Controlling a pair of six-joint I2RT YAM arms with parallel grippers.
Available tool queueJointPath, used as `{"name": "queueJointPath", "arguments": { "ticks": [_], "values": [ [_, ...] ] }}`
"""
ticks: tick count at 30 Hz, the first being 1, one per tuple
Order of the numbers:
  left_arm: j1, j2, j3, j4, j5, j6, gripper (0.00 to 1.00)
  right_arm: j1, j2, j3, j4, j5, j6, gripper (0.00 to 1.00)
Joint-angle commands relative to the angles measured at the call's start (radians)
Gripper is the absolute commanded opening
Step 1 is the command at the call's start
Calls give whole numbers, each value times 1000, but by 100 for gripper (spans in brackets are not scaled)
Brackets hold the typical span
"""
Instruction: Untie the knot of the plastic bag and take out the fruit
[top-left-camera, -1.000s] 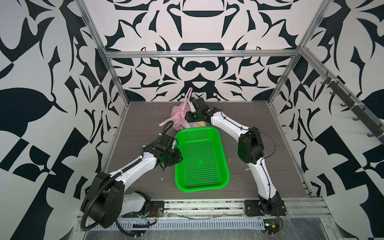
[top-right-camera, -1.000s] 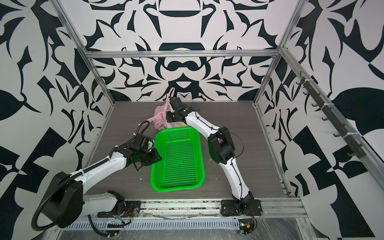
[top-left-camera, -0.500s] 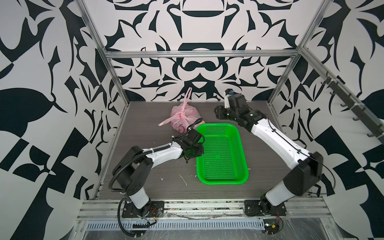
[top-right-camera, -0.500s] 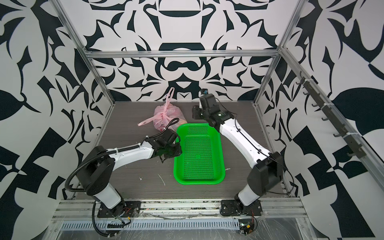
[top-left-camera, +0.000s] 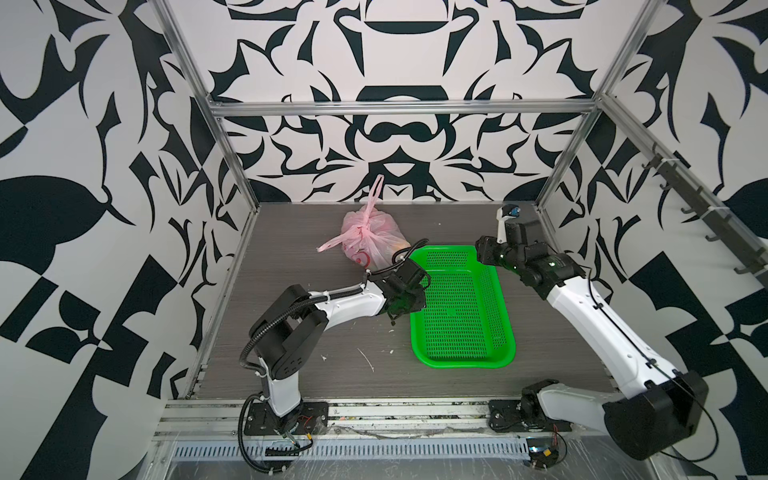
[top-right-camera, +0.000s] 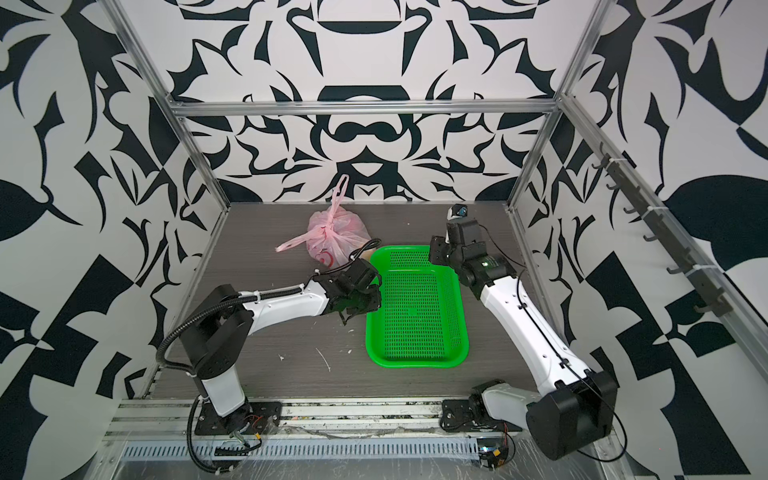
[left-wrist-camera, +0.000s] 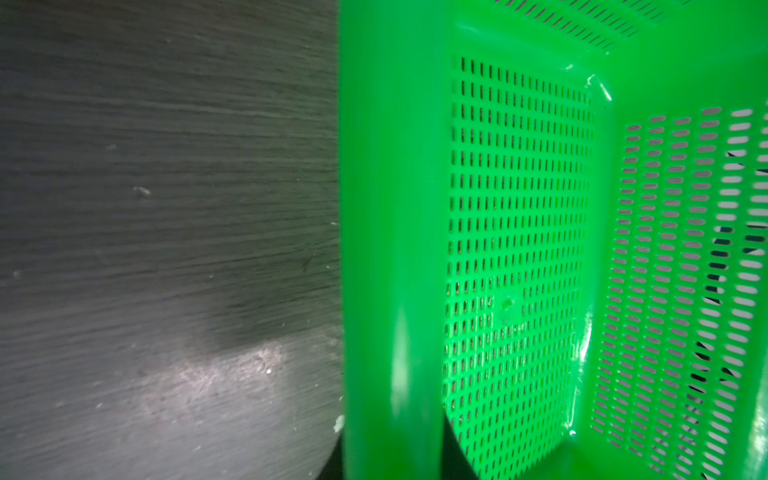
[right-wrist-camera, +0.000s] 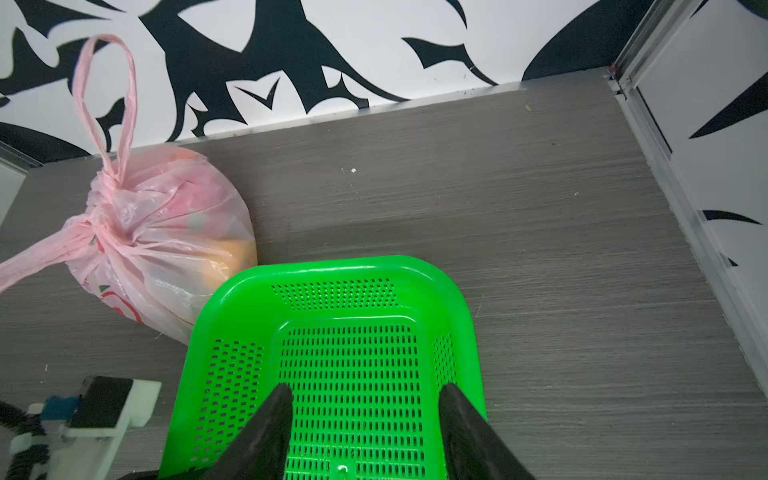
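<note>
The plastic bag (top-left-camera: 372, 243) sits on the grey tabletop (top-left-camera: 291, 374) close to the far edge, a little left of the middle; the knot (right-wrist-camera: 93, 228) on top of it is tied tight, with one handle loop standing upright above it and the other trailing flat toward the left edge. The fruit (right-wrist-camera: 226, 255) is inside the bag and shows only as orange and reddish shapes through the thin pink plastic; how many pieces there are cannot be told.

A green basket (top-left-camera: 440, 250) lies right of the middle, running lengthwise from far to near; its far left corner lies against the bag; nothing lies in it.

The left pincer (top-left-camera: 411, 301) is at the basket's left long rim; in the left wrist view that rim runs down between two dark slivers of finger, so the pincer is pinching the rim.

The right pincer (right-wrist-camera: 365, 390) hangs over the far end of the basket; its fingers (right-wrist-camera: 270, 419) are spread, with only green mesh between them; it is apart from the bag.
</note>
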Motion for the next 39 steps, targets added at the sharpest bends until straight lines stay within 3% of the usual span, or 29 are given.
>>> {"name": "queueJointPath", "arguments": {
  "ticks": [1,8,17,26,34,39],
  "values": [
    [-5,-8,-2,-17,-56,-20,13,-4,-11,-13,35,-13,10,59],
    [-5,5,27,-49,-58,-3,36,-4,-11,-28,59,-25,36,59],
    [9,-87,66,-176,-137,42,75,-4,-10,-23,48,-46,47,57],
    [161,-311,-5,-261,-173,106,84,121,94,32,79,21,49,56],
    [397,-521,-106,-290,-76,216,84,291,417,277,118,73,4,56],
    [519,-636,-194,-280,6,245,84,343,626,476,134,53,-55,55]
  ]
}}
